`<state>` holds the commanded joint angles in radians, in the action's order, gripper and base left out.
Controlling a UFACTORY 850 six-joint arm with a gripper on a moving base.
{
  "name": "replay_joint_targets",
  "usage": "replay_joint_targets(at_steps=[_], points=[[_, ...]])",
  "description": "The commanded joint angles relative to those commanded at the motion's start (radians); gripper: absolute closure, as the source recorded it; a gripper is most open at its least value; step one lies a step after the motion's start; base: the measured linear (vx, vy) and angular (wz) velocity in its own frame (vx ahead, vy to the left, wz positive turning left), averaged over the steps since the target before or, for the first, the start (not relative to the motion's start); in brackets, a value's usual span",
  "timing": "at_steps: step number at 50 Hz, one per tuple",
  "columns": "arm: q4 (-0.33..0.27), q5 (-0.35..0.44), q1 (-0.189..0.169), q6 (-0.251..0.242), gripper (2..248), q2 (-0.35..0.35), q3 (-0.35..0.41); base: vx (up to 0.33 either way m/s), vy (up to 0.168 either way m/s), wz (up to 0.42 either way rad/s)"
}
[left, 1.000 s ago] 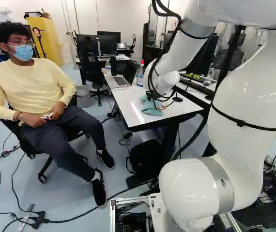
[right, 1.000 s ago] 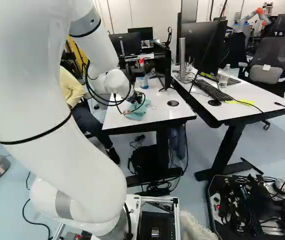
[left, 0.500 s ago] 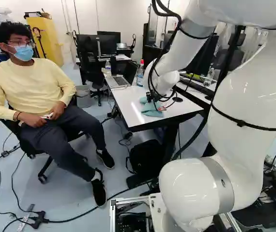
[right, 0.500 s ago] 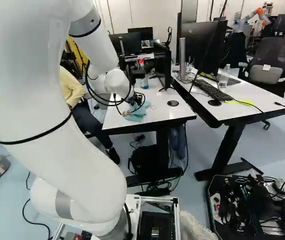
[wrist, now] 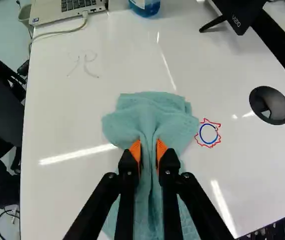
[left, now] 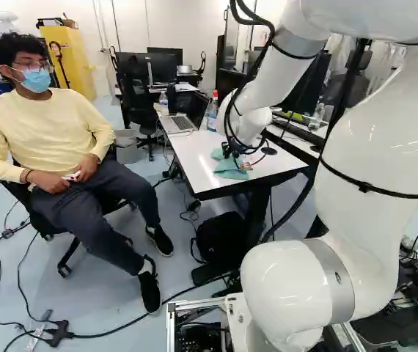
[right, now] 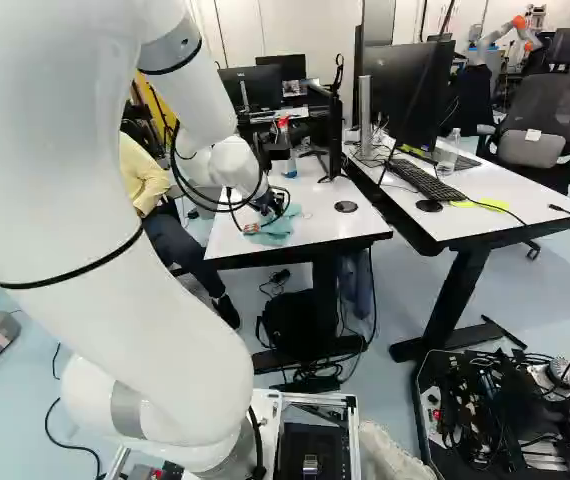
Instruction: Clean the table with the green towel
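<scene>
Your white counter [wrist: 67,195] stretches beneath the pincer [right: 273,208]. On it, under and ahead of the pincer, your green towel [wrist: 150,106] lies bunched, a fold pinched between 2 orange-padded fingers. Ahead of the pincer, beside the towel, sits a red-and-blue scribble [wrist: 209,142].

You can see the soft, matt cloth of the towel [wrist: 150,112], lying in rumpled folds. Your table [wrist: 77,120] looks smooth and glossy, and your arm's shell [left: 370,147] shines too.

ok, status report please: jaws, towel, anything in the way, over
Jaws closed on a fold of the green towel. Towel on the table, red and blue scribble just beside it. Bottle and laptop ahead, clear of it.
</scene>
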<state>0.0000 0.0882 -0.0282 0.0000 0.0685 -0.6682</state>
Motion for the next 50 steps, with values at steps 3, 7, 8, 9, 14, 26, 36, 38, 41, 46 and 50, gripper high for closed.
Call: replay_joint_targets(at_steps=[3, 7, 8, 9, 14, 26, 36, 38, 41, 46, 50], points=[[0.000, -0.005, 0.000, 0.000, 194, 0.000, 0.000, 0.000, 0.000, 0.000], [0.000, -0.008, 0.000, 0.000, 194, 0.000, 0.000, 0.000, 0.000, 0.000], [0.000, -0.008, 0.000, 0.000, 194, 0.000, 0.000, 0.000, 0.000, 0.000], [0.000, -0.009, 0.000, 0.000, 194, 0.000, 0.000, 0.000, 0.000, 0.000], [0.000, -0.010, 0.000, 0.000, 194, 0.000, 0.000, 0.000, 0.000, 0.000], [0.000, -0.010, 0.000, 0.000, 194, 0.000, 0.000, 0.000, 0.000, 0.000], [0.000, -0.010, -0.002, 0.000, 194, -0.009, 0.009, 0.000, 0.000, 0.000], [0.000, -0.010, -0.004, 0.000, 194, -0.013, 0.014, 0.000, 0.000, 0.000], [0.000, -0.010, -0.010, 0.000, 194, -0.020, 0.022, 0.000, 0.000, 0.000], [0.000, -0.010, -0.024, 0.000, 194, -0.035, 0.037, 0.000, 0.000, 0.000], [0.000, -0.010, -0.038, 0.000, 194, -0.045, 0.048, 0.000, 0.000, 0.000]])
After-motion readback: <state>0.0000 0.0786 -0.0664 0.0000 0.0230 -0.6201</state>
